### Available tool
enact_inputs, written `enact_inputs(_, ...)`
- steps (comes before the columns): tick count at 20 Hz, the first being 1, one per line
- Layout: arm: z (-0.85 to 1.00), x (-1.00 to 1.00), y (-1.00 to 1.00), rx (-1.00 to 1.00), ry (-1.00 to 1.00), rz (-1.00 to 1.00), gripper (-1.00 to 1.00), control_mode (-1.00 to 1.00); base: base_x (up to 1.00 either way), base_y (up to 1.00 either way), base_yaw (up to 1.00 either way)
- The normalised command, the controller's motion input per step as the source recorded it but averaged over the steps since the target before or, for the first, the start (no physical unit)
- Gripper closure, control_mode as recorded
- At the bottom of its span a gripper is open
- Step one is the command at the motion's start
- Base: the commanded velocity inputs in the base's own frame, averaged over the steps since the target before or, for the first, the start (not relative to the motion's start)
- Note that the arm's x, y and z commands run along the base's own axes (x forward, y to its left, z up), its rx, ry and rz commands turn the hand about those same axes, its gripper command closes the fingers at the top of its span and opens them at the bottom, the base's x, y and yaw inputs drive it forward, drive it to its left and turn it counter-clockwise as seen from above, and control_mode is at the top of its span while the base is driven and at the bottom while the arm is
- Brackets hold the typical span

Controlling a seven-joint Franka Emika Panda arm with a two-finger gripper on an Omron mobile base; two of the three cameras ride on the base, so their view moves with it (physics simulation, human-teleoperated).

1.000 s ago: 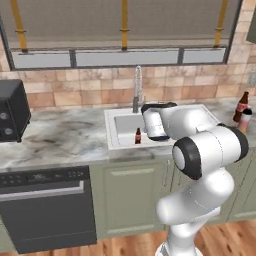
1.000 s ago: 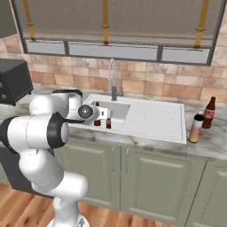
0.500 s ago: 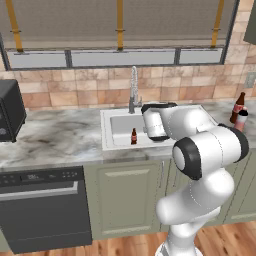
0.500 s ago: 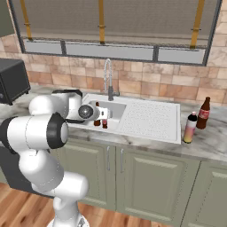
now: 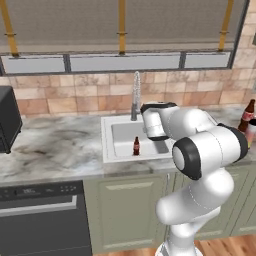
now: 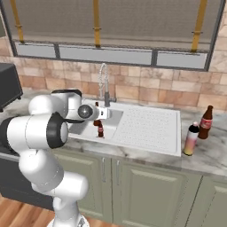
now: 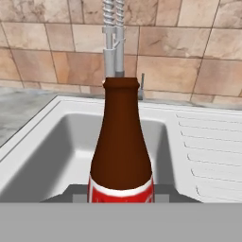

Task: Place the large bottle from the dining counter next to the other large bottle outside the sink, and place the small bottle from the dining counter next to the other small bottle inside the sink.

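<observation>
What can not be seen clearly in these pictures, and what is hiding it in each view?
- Fingers: in the hand view the gripper's own grey body covers their lower part, with the small dark brown red-labelled bottle between them.
- That bottle's base: cut off at the bottom of the hand view.
- Second small brown bottle in the pale grey-white sink basin: too small to read its label.
- Pink-to-orange slim bottle: cut off by the right edge of the left base view.

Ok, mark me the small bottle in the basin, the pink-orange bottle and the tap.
small bottle [image 5: 136, 146]: left base view, on its brown body.
pink-orange bottle [image 6: 191, 140]: right base view, mid-body, on the counter.
tap [image 6: 103, 82]: right base view, on the coiled riser.
</observation>
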Motion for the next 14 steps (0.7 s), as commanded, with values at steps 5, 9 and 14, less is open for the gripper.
enact_inputs(5, 0.0, 0.0, 0.0, 0.0, 0.0, 0.0, 1.0, 1.0, 0.36, 0.0, 0.0)
enact_inputs(9, 0.0, 0.0, 0.0, 0.0, 0.0, 0.0, 1.0, 1.0, 0.27, 0.0, 0.0)
enact_inputs(14, 0.0, 0.0, 0.0, 0.0, 0.0, 0.0, 1.0, 1.0, 0.05, 0.0, 0.0)
